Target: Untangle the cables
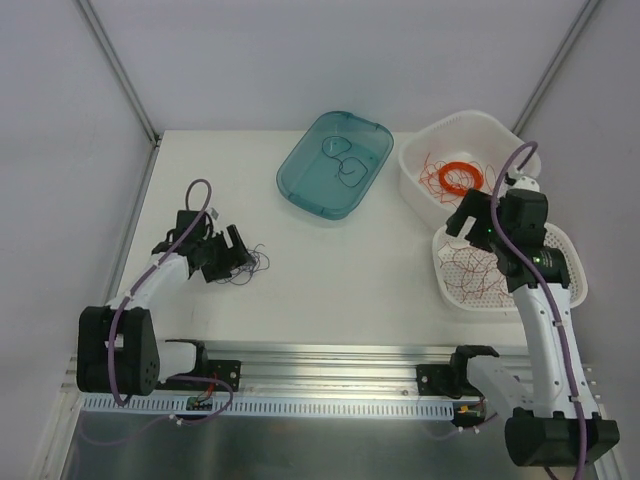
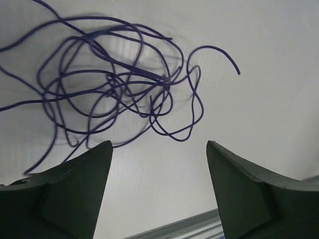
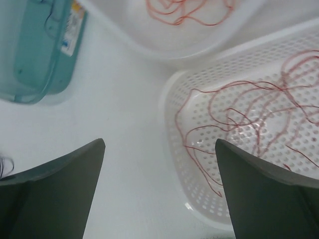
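Observation:
A small tangle of thin dark blue-purple wires [image 1: 250, 266] lies on the white table at the left; in the left wrist view [image 2: 114, 84] it is loose and looping, just ahead of my fingertips. My left gripper [image 1: 238, 256] [image 2: 158, 144] is open and empty, close to the tangle but not touching it. My right gripper [image 1: 466, 218] [image 3: 159, 142] is open and empty, above the left rim of a perforated white basket [image 1: 565, 250] [image 3: 172, 99] that holds thin red wires [image 1: 472, 272] [image 3: 249, 114].
A white tub [image 1: 425, 145] at the back right holds loose orange-red wires [image 3: 184, 12] and a neat orange ring coil [image 1: 461, 177]. A teal tray [image 1: 300, 180] [image 3: 35, 59] at the back centre holds a few dark wires [image 1: 342, 160]. An aluminium rail [image 1: 330, 375] runs along the near edge.

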Controlling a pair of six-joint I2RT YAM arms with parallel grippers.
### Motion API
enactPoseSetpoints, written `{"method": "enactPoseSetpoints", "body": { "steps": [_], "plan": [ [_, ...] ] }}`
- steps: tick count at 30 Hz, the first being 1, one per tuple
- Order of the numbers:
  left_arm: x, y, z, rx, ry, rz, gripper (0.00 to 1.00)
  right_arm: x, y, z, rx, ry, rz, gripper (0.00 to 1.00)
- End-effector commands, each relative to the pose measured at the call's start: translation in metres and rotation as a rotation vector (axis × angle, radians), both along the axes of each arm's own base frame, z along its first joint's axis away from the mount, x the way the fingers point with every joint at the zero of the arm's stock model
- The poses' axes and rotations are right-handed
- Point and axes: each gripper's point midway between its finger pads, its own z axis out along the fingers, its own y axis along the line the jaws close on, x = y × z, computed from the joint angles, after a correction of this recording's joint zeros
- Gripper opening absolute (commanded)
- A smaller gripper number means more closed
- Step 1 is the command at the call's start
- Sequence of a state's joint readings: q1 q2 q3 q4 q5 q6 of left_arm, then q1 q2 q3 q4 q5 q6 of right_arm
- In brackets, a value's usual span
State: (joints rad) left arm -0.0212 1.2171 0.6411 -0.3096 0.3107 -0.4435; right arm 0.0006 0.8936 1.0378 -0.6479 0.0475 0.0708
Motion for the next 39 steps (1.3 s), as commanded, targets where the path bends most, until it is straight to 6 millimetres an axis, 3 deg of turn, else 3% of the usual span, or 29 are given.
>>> {"method": "enactPoseSetpoints", "body": {
  "steps": [1,3,7,9,10,11,13,14,18,24,27,28,34,39],
  "plan": [
    [0.017,-0.029,0.012,-0.061,-0.031,-0.027,0.76,0.015,0.054,0.005,0.022,-0.055,0.288,0.97],
    [0.022,-0.043,0.009,-0.096,-0.025,-0.02,0.75,0.014,0.075,0.0,0.044,-0.055,0.384,0.97],
    [0.008,-0.101,0.023,-0.148,-0.038,-0.153,0.72,0.012,0.118,-0.012,0.081,-0.051,0.554,0.97],
    [0.01,-0.125,0.042,-0.15,-0.103,-0.202,0.71,0.007,0.134,-0.023,0.098,-0.037,0.637,0.98],
    [-0.002,-0.148,0.049,-0.162,-0.116,-0.274,0.71,0.009,0.14,-0.024,0.102,-0.057,0.669,0.97],
    [0.0,-0.161,0.063,-0.168,-0.154,-0.308,0.71,0.005,0.146,-0.034,0.117,-0.04,0.702,0.97],
    [-0.002,-0.172,0.075,-0.15,-0.201,-0.35,0.71,0.004,0.153,-0.04,0.116,-0.04,0.735,0.97],
    [-0.002,-0.17,0.076,-0.135,-0.216,-0.343,0.71,0.003,0.156,-0.044,0.115,-0.03,0.746,0.97],
    [0.016,-0.124,0.077,0.065,-0.318,-0.248,0.68,-0.01,0.177,-0.052,0.115,0.016,0.806,0.97],
    [0.052,-0.026,0.064,0.235,-0.255,0.027,0.74,-0.025,0.199,-0.052,0.015,0.059,0.808,0.97],
    [0.065,0.008,0.046,0.309,-0.196,0.136,0.75,-0.032,0.212,-0.06,-0.038,0.088,0.844,0.97],
    [0.066,0.006,0.032,0.291,-0.141,0.131,0.75,-0.032,0.217,-0.055,-0.037,0.085,0.859,0.97],
    [0.074,-0.015,-0.011,0.18,0.036,0.137,0.71,-0.04,0.236,-0.059,-0.023,0.115,0.951,0.97],
    [0.062,-0.065,-0.023,0.088,0.113,0.06,0.68,-0.049,0.237,-0.069,0.01,0.095,0.975,0.97]
  ]
}}
